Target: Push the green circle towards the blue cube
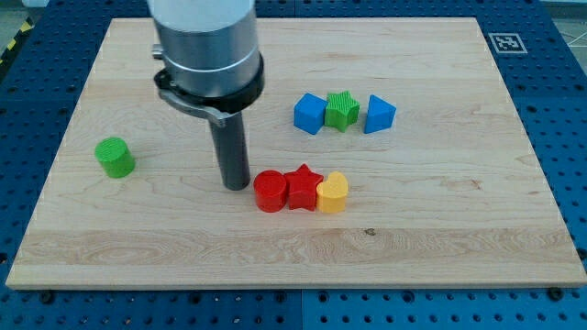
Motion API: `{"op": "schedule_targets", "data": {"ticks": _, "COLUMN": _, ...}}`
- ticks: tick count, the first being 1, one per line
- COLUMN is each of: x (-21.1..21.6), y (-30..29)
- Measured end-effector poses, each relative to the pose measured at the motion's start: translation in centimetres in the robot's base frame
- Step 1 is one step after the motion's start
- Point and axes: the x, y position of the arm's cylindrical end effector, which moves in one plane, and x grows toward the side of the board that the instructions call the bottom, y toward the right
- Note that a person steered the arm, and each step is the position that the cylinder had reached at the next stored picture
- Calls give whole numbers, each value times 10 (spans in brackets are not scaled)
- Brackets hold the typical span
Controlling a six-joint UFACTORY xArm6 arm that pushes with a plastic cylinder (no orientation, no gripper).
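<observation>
Green is the colour that matters here: the green circle (115, 157), a short ribbed cylinder, stands alone near the wooden board's (440, 247) left edge, about midway between its top and bottom edges. The blue cube (309, 113) lies well apart from it, toward the view's right and a little nearer the top edge, at the left end of a short row with a green star (341, 110) touching it and a blue triangular block (380, 114) just beyond. My tip (237, 186) rests on the board between the two task blocks, to the view's right of the green circle and clear of it, and just beside a red circle (270, 192) that heads a second row with a red star (303, 187) and a yellow block (332, 192). The tip does not touch the red circle; they look barely apart. The rod carries nothing and has no jaws to open, so it holds no block. As I judge it, the tip stands on the wrong side: the push must run rightward and slightly upward, so the tip needs to get round to the circle's left, lower flank first.
</observation>
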Motion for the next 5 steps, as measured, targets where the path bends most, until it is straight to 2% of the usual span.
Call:
{"op": "schedule_targets", "data": {"ticks": 3, "x": 0, "y": -130}}
{"op": "schedule_targets", "data": {"ticks": 5, "x": -8, "y": -170}}
